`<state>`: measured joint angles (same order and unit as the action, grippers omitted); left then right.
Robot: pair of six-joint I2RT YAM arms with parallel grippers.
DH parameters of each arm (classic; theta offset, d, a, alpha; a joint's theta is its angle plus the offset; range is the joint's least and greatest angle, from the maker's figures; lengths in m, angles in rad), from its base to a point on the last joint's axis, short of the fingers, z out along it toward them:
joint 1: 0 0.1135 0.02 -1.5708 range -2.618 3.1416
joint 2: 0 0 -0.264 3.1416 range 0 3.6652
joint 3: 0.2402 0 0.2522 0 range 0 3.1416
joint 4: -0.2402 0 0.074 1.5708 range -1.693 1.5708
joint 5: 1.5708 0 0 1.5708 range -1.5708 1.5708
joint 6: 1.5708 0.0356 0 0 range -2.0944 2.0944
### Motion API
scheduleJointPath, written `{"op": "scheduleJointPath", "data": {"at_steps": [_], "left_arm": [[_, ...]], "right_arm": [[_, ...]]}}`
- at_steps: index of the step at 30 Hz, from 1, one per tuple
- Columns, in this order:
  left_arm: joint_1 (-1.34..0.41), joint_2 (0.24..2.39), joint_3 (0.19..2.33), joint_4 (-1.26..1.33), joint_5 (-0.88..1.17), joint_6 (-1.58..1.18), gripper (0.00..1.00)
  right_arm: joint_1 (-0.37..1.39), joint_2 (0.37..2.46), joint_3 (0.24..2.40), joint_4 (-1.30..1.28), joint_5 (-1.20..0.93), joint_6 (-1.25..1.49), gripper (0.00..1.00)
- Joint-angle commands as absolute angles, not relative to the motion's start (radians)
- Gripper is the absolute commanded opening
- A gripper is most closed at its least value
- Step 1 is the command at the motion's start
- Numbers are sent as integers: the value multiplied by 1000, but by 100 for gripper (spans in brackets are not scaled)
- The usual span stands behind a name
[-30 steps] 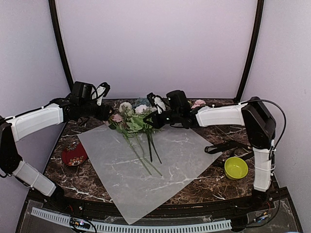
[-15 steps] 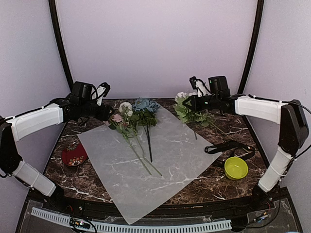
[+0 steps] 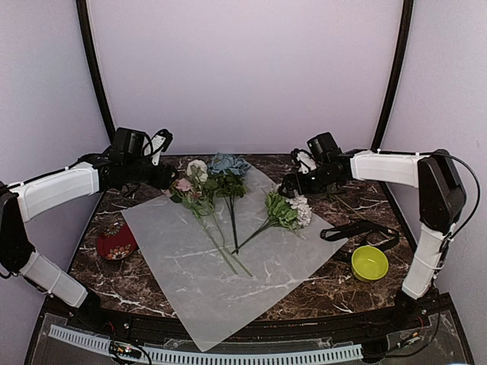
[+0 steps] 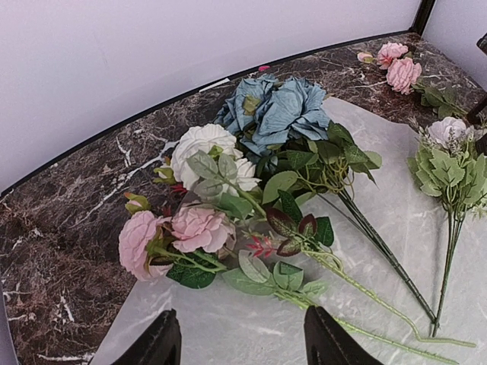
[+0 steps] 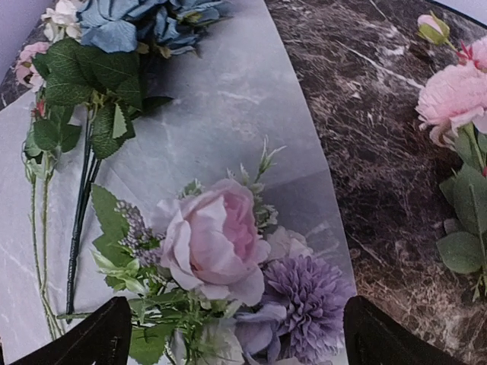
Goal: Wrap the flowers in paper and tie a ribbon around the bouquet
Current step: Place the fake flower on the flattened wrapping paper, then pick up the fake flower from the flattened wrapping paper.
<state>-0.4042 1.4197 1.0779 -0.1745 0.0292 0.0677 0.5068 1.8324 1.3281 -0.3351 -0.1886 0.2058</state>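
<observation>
While most of the flowers [image 3: 209, 186] are lying on the far part of the paper [image 3: 228, 289], with blooms toward the back wall and stems pointing toward the arms, one loose pink sprig [image 5: 455, 91] is lying off the sheet on the bare dark surface [image 3: 125, 285]. I judge that the coming move is turning on the sprig under the right pincer. The right pincer [image 5: 240, 338] is hanging with its jaws wide apart and gripping nothing, directly over a pink-and-purple sprig [image 3: 289, 211] that is resting near the right edge of the paper. From there the loose pink sprig is lying beyond the paper's edge, on the side of the back wall, and its stem is running alongside that edge and away from the blooms. The right arm is clearly the nearer one. The left pincer [image 4: 242, 346] is also standing open and empty, hovering at the far left of the sheet beside the main bunch. In the top view the right arm is covering the loose pink sprig, and the right wrist view is cutting it off at the frame edge, so its stem end is not showing. The black loop to the right of the paper is probably the ribbon [image 3: 358, 230].
</observation>
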Motion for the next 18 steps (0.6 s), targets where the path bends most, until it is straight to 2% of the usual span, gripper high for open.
{"op": "scheduleJointPath", "data": {"at_steps": [1, 5, 9, 13, 18], "left_arm": [[-403, 1403, 1066, -181, 36, 78, 57], [-405, 1405, 1067, -182, 34, 78, 57], [-404, 1404, 1066, -183, 33, 78, 57], [-404, 1404, 1066, -182, 34, 78, 57], [-405, 1402, 1067, -181, 38, 78, 57]], "right_arm": [[544, 1831, 1378, -434, -67, 235, 100], [568, 1873, 1412, -489, -86, 236, 99], [574, 1931, 1441, -527, -118, 242, 86], [576, 1940, 1467, -542, -109, 224, 61], [581, 1923, 1536, -587, -71, 111, 21]]}}
